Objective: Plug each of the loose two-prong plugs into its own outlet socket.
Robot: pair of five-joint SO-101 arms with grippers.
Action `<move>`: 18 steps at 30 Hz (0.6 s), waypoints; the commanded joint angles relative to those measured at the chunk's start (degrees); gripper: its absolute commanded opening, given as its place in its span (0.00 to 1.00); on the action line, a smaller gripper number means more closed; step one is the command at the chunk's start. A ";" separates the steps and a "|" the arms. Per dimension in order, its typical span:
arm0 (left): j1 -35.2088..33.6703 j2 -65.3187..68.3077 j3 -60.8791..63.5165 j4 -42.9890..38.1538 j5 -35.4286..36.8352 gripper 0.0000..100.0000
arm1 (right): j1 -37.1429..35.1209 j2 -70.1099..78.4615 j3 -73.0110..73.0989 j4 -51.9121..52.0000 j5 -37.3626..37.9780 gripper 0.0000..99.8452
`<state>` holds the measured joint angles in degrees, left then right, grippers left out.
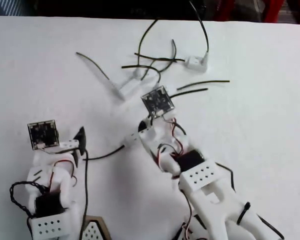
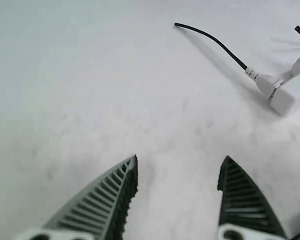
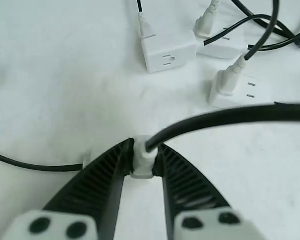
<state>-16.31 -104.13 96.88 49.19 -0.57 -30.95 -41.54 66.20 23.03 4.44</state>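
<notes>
White plug (image 3: 141, 164) in right end effector (image 3: 143, 148) (prongs hidden), cord (image 3: 230, 116) cropped

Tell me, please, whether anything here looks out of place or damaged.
Nothing looks damaged. The black cords cross in a loose tangle at the far middle of the table; the right gripper holds one plug.

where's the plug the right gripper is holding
The white plug is clamped in the right gripper, near the middle of the table in the high view. In the right wrist view, an outlet socket block lies just beyond it.
</notes>
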 commanded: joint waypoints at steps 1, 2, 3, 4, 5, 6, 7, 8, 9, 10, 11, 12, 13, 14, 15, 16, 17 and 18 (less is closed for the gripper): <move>-0.57 -0.48 -0.18 0.09 -0.44 0.26 | -0.40 -1.98 1.85 -7.25 -0.53 0.02; -0.57 -0.48 -0.18 0.18 -0.44 0.26 | -0.31 -1.98 2.46 -8.40 -0.53 0.02; -0.57 -0.48 -0.18 0.18 -0.44 0.26 | -0.31 -1.98 2.90 -8.92 -0.53 0.02; -0.57 -0.48 -0.18 0.18 -0.44 0.26 | -0.31 -1.89 3.08 -9.01 -0.53 0.02; -0.57 -0.48 -0.18 0.18 -0.44 0.26 | -0.31 -1.89 3.16 -9.10 -0.53 0.02; -0.57 -0.48 -0.18 0.18 -0.44 0.26 | -0.31 -1.63 3.16 -9.10 -0.53 0.02; -0.57 -0.48 -0.18 0.18 -0.44 0.26 | -0.31 -0.84 3.08 -9.10 -0.53 0.02; -0.57 -0.48 -0.18 0.18 -0.44 0.26 | -0.31 0.40 2.90 -9.36 -0.53 0.02; -0.57 -0.48 -0.18 0.18 -0.44 0.26 | -0.31 2.07 2.64 -9.71 -0.53 0.02; -0.57 -0.48 -0.18 0.00 -0.44 0.26 | -0.31 4.00 2.29 -10.51 -0.53 0.02; -0.57 -0.48 -0.18 0.00 -0.44 0.26 | -0.31 6.11 1.76 -11.03 -0.53 0.02; -0.57 -0.48 -0.18 0.00 -0.44 0.26 | -0.31 7.52 1.32 -11.38 -0.53 0.02; -0.57 -0.48 -0.18 -0.09 -0.44 0.26 | -0.31 9.19 0.62 -11.38 -0.53 0.02; -0.48 -0.48 -0.18 -0.09 -0.44 0.26 | -0.40 10.24 0.09 -11.38 -0.53 0.02; -0.48 -0.48 -0.18 -0.09 -0.44 0.26 | -0.40 10.77 -0.35 -11.30 -0.53 0.02; -0.48 -0.48 -0.18 -0.09 -0.44 0.26 | -0.48 10.86 -0.44 -11.21 -0.53 0.02; -0.48 -0.48 -0.18 -0.09 -0.44 0.26 | -0.48 10.59 -0.44 -11.21 -0.53 0.02; -0.48 -0.48 -0.18 -0.09 -0.44 0.26 | -0.48 10.33 -0.44 -11.03 -0.53 0.02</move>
<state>-16.31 -104.13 96.88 49.19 -0.57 -31.03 -30.81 68.66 12.84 4.44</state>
